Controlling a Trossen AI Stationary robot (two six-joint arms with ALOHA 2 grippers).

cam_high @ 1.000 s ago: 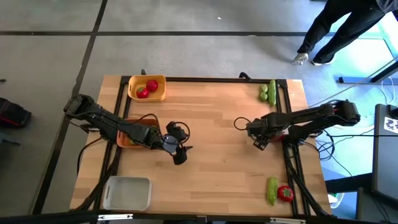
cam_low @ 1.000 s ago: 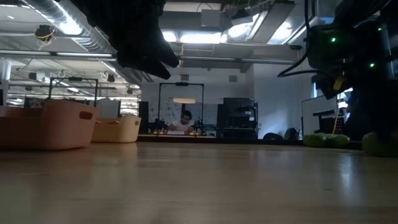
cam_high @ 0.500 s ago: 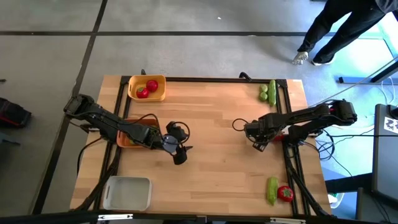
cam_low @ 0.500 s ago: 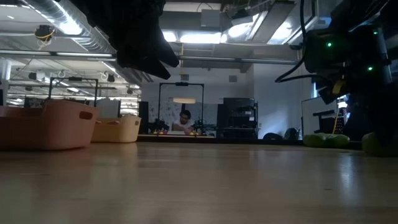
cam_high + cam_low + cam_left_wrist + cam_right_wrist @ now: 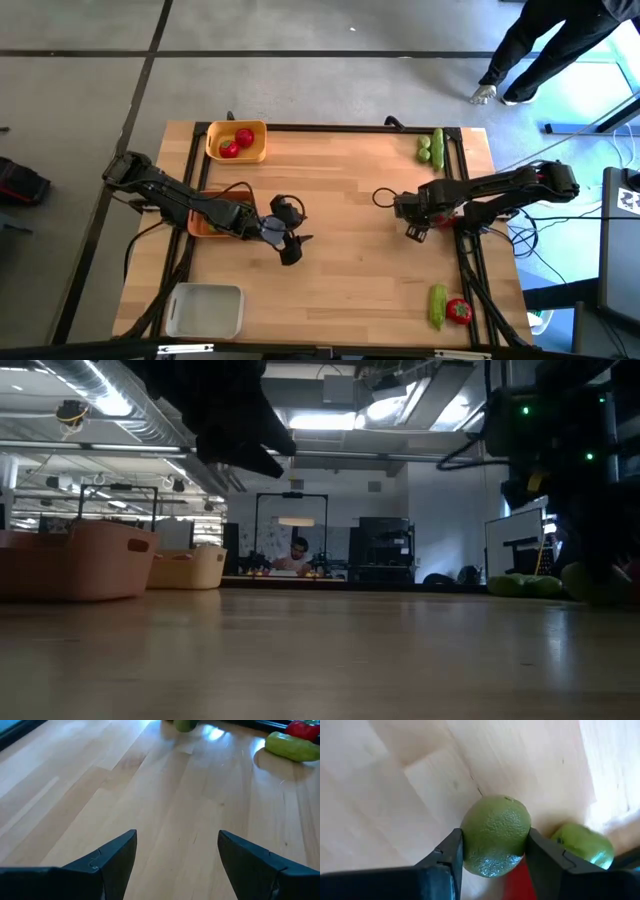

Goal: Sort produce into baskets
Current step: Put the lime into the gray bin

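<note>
My right gripper (image 5: 412,228) is over the table's right half, shut on a small round green lime (image 5: 495,835). My left gripper (image 5: 288,246) is open and empty left of the table's middle, beside the orange basket (image 5: 207,226); its fingers also show in the left wrist view (image 5: 175,862). The yellow basket (image 5: 252,152) at the far left holds two red tomatoes (image 5: 237,143). The white-grey basket (image 5: 205,310) sits at the near left. Green pieces (image 5: 432,147) lie at the far right. A cucumber (image 5: 438,305) and a tomato (image 5: 459,311) lie at the near right. My right gripper pinches the lime by two opposite sides (image 5: 469,840) between its two fingers. The fingers slant down toward the table. The lime's pebbled top faces the wrist camera; whether its underside touches the wood I cannot tell.
The left arm (image 5: 170,200) lies over the orange basket. A cable loop (image 5: 385,197) sticks out beside the right gripper. Bare wood (image 5: 340,180) lies between the two arms. A person's legs (image 5: 540,50) show beyond the far right corner. Another green piece (image 5: 582,851) shows past the lime.
My right gripper has drifted a little toward the table's left and risen slightly, and has closed on the lime.
</note>
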